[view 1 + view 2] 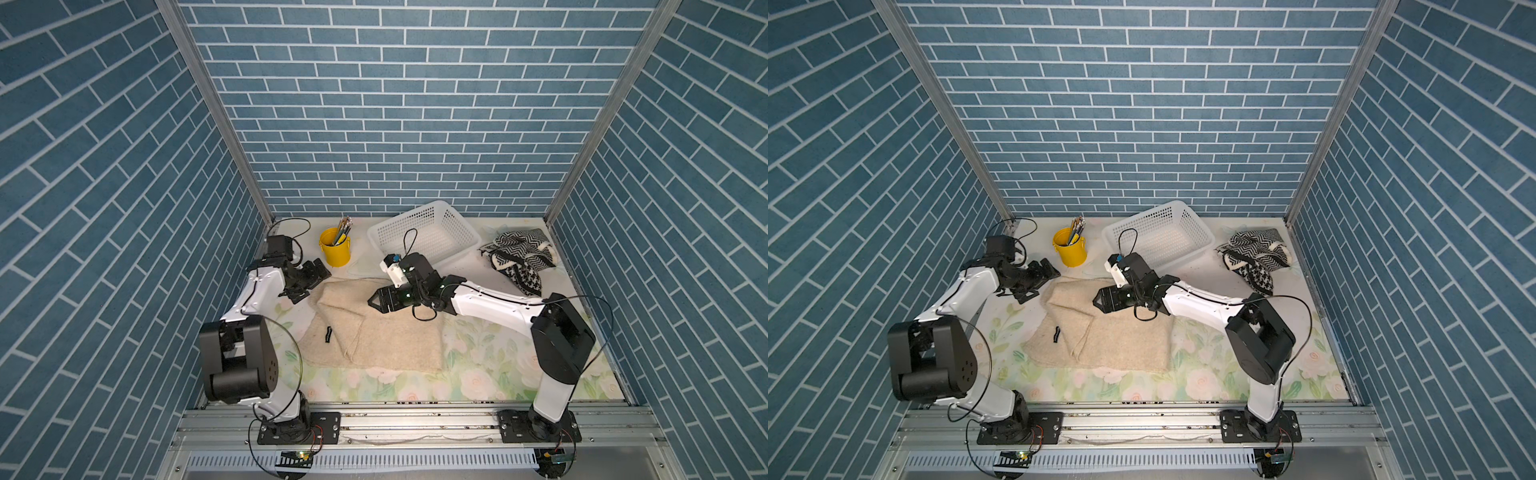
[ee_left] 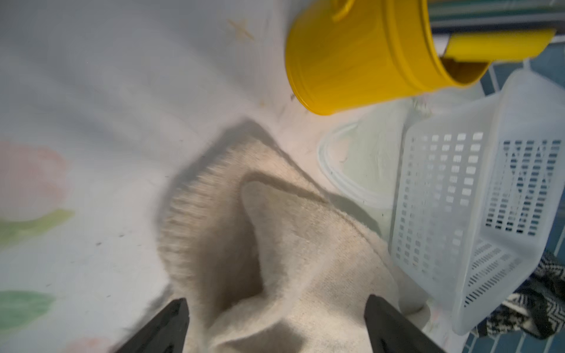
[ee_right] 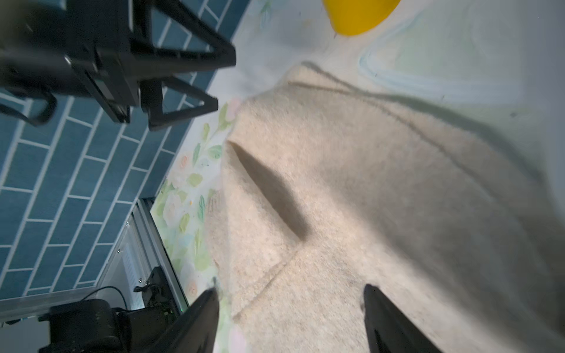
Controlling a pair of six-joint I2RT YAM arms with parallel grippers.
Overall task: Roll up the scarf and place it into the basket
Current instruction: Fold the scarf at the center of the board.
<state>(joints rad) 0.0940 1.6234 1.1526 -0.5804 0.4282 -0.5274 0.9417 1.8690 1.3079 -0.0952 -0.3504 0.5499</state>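
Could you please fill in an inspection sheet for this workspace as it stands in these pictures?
Surface: floral table cover, flat, with no spills seen.
Job's things: beige scarf lies spread and partly folded, not rolled, with a small black tag on it. The white basket sits at the back with nothing seen inside.
Clutter: yellow bucket holding pencils; black-and-white patterned fabric bunched at the back.
Grippers: left gripper open at a scarf corner. The right gripper is open over the scarf, and neither holds anything.
Cables: black cable loops in front of the basket.
Surroundings: blue brick-pattern walls; aluminium rail in front.
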